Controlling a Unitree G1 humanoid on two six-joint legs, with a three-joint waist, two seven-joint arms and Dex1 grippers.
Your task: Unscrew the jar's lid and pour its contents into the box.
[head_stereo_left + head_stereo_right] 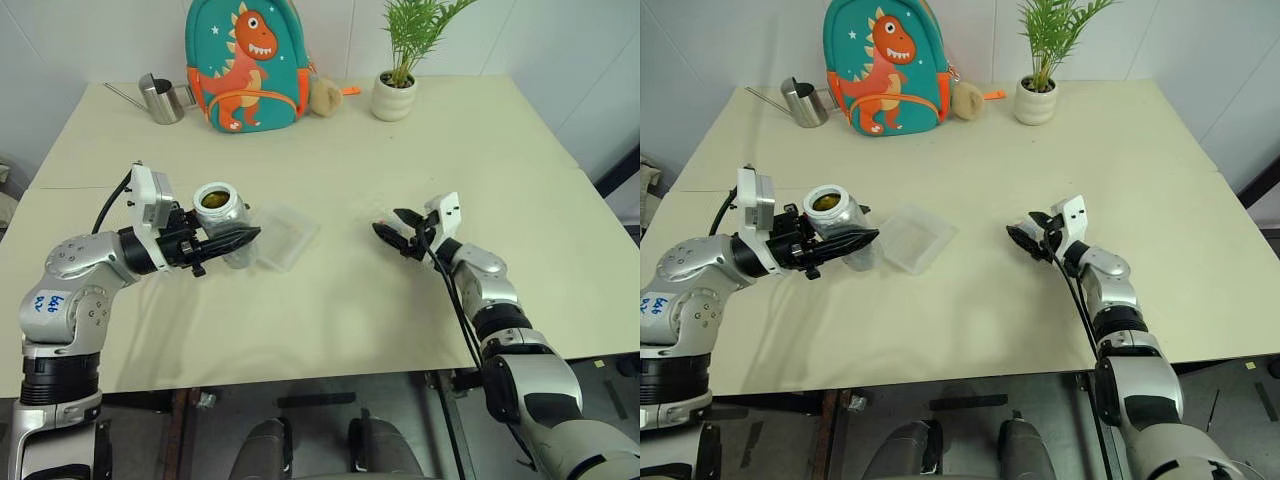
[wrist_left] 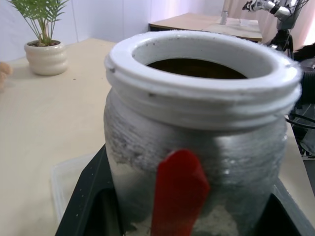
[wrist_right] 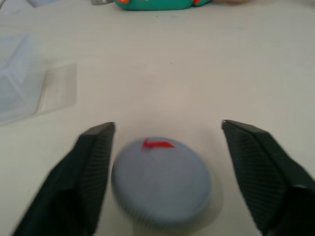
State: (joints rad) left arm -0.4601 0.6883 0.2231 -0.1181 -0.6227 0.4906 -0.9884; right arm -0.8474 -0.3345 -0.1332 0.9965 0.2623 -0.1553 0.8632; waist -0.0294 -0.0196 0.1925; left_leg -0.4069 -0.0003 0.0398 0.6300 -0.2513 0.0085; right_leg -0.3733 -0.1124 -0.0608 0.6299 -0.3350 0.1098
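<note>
On the left, the left gripper [image 1: 235, 240] is clamped around the jar [image 1: 222, 212], holding it upright above the table [image 1: 330, 300]. The jar's mouth is uncovered, and dark brown contents [image 2: 197, 69] show inside; a red stripe runs down its side. Just right of the jar, the clear box [image 1: 285, 235] rests on the table. Farther right, the right gripper [image 3: 167, 147] has its fingers spread wide, with the grey lid [image 3: 161, 181] lying flat on the table between them, its red mark up.
</note>
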